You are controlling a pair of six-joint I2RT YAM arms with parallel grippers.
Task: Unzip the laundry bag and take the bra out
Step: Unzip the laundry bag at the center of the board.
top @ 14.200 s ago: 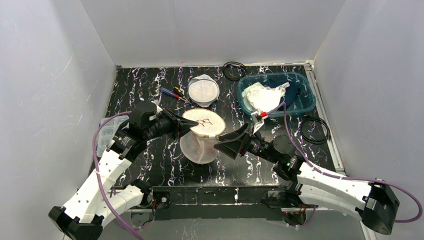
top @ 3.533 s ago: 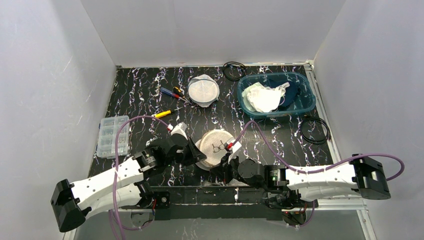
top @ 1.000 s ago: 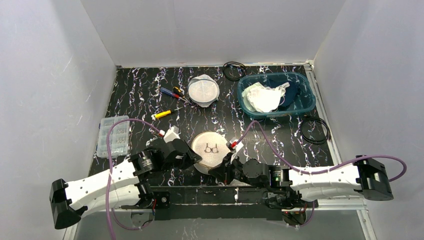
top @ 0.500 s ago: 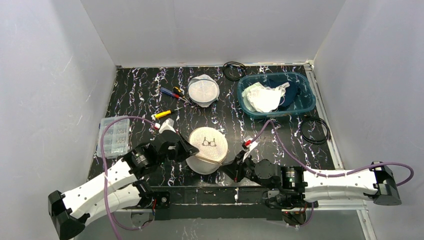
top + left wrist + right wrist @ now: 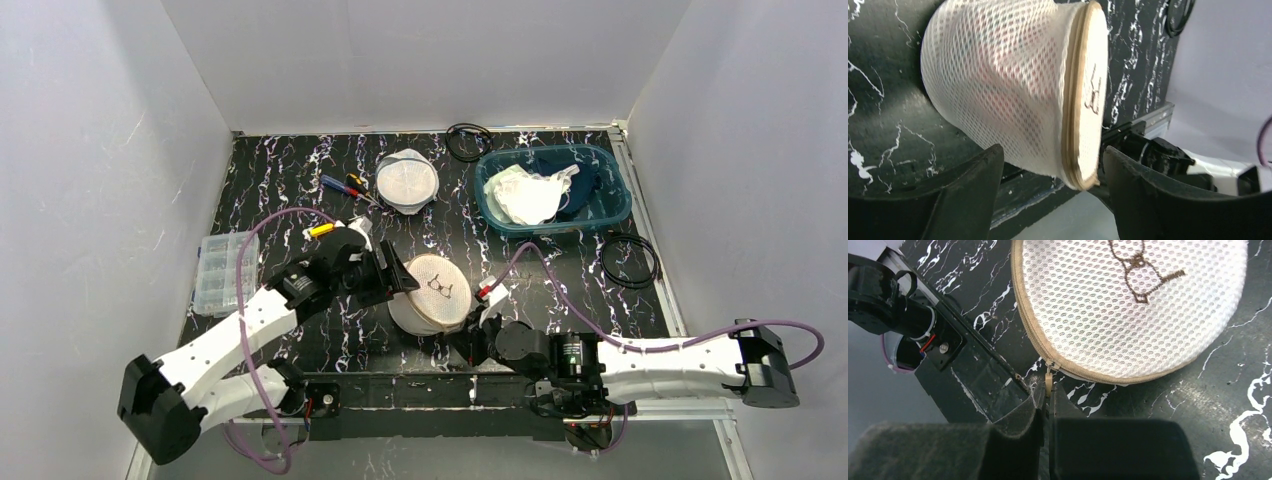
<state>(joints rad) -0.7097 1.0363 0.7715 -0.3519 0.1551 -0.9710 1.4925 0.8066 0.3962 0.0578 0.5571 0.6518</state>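
Near the front middle of the table (image 5: 290, 170), the laundry bag (image 5: 436, 292) lies tilted on its side, with its zip closed. The left gripper (image 5: 1053, 152) is released, with one finger on each side of the bag. The right gripper (image 5: 1049, 392) is clenched on the zipper pull (image 5: 1049, 379). Farther back are a second mesh bag (image 5: 407, 182), screwdrivers (image 5: 340, 184) and a teal bin (image 5: 622, 200) of clothes. At the left sits a clear box (image 5: 222, 272). The surface is black marbled, and white walls (image 5: 420, 60) stand around it.
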